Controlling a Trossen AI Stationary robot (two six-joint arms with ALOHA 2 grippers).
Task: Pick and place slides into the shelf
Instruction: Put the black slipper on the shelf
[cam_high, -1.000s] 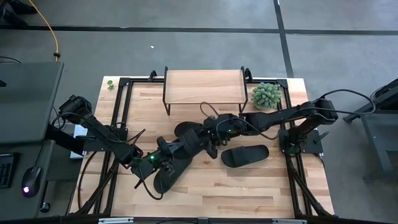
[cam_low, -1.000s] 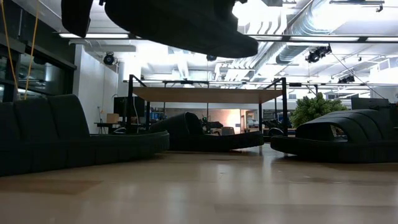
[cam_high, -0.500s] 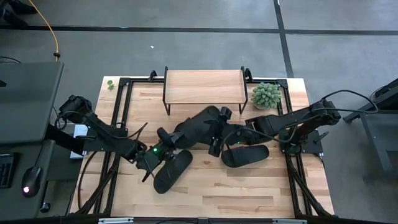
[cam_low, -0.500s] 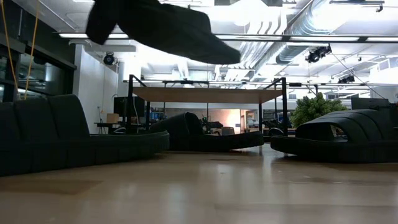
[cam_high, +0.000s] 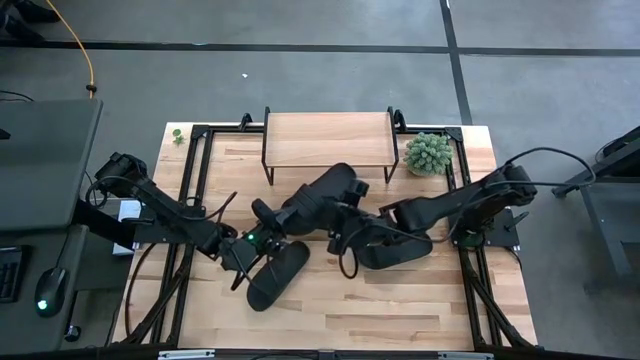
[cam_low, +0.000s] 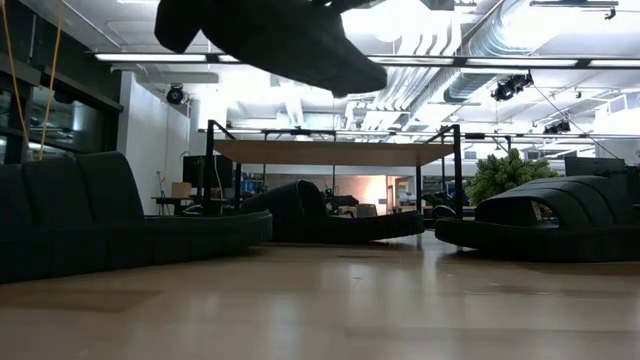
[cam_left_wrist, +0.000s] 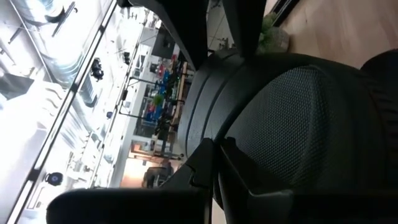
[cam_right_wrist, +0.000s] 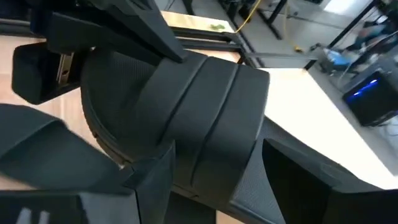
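One black slide (cam_high: 318, 200) is in the air between the two arms; it fills the top of the low view (cam_low: 270, 40). My left gripper (cam_high: 258, 237) is shut on its strap. My right gripper (cam_high: 340, 238) is open just near of its strap end, and its fingers (cam_right_wrist: 149, 177) flank the ribbed strap (cam_right_wrist: 205, 106); I cannot tell whether they touch it. Three more slides rest sole-down on the table: one on the near left (cam_high: 278, 272), one on the right (cam_high: 395, 248), and one in the middle (cam_low: 330, 215). The shelf (cam_high: 328, 138) stands at the far edge. My left gripper pinches the strap of the slide between its two fingers, coming from the table's left side. The slide is lifted clear of the table and reaches away from the fingers toward the shelf, with its mesh footbed (cam_left_wrist: 298, 124) facing the wrist camera.
A small green plant (cam_high: 428, 152) stands right of the shelf. Black frame rails (cam_high: 195, 190) run along the table's left and right sides. Bare wood shows along the near edge (cam_high: 380, 310).
My right gripper has moved a little toward the table's far edge. The slide, still in my left gripper, has swung its heel end toward the shelf and now lies slanted from my left gripper toward the far right.
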